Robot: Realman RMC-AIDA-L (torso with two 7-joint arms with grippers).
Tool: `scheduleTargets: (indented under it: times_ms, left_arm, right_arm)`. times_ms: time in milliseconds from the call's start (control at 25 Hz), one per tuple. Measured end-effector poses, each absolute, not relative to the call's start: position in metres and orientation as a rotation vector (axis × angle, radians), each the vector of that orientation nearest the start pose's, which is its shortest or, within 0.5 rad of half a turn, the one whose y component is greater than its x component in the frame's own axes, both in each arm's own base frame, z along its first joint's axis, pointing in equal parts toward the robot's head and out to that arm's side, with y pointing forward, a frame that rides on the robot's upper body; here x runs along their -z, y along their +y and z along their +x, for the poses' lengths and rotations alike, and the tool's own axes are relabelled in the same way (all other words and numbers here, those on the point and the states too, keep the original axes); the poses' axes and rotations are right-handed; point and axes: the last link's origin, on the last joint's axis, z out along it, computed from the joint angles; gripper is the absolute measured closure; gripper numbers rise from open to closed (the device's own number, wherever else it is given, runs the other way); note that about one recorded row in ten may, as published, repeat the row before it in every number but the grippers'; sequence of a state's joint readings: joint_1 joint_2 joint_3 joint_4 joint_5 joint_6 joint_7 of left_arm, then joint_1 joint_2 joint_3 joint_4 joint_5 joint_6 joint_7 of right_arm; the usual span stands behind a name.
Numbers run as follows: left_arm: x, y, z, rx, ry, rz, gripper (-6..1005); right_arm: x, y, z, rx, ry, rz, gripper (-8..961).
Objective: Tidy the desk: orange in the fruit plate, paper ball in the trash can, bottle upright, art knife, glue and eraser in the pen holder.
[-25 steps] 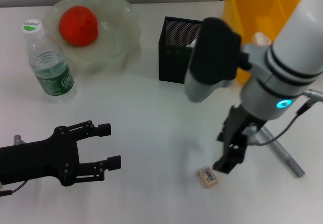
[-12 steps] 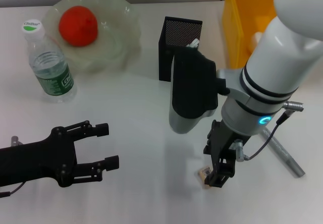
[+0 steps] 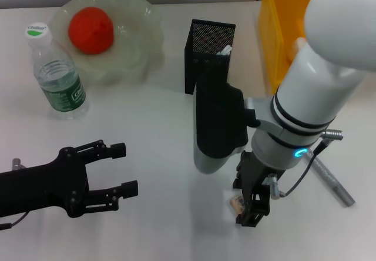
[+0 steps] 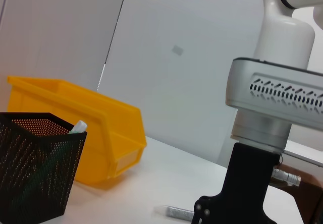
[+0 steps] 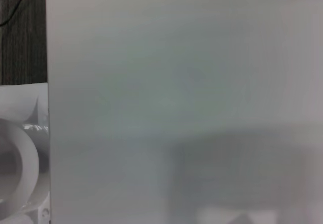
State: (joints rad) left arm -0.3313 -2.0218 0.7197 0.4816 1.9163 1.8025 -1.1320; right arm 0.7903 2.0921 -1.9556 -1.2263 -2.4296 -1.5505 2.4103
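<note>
The orange (image 3: 90, 30) lies in the pale green fruit plate (image 3: 144, 40) at the back left. The bottle (image 3: 56, 73) stands upright next to it. The black mesh pen holder (image 3: 210, 58) stands mid-desk with a white-tipped item (image 3: 225, 50) sticking out; it also shows in the left wrist view (image 4: 35, 168). My right gripper (image 3: 249, 207) points down onto the eraser (image 3: 235, 201), which is mostly covered. My left gripper (image 3: 126, 170) is open and empty at the front left. A pale lump (image 3: 297, 43) shows in the yellow trash can (image 3: 285, 20).
A silver pen-shaped tool (image 3: 332, 181) lies on the desk to the right of my right gripper; it also shows in the left wrist view (image 4: 174, 213). My bulky right forearm (image 3: 220, 129) hangs over the desk's middle. The right wrist view shows mostly a blurred grey surface.
My right arm has swung left and towards the front edge, and dropped onto the eraser, which was in plain sight and is now mostly covered. The left arm has stayed put.
</note>
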Motion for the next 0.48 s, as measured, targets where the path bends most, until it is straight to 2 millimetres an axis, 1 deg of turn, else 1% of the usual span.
scheduleTargets:
  times_ms: [320,480]
  left_arm:
    - [-0.0001,0.2381,-0.3058,0.952,-0.622,-2.775,154]
    - [-0.0006,0.2385,-0.3058,0.954,-0.622,-2.77,153]
  right_arm:
    - [0.1081,0.2959,0.1325,1.014,0.097,-3.02,316]
    - [0.1078,0.2952,0.1293,0.994,0.094,-3.027,454]
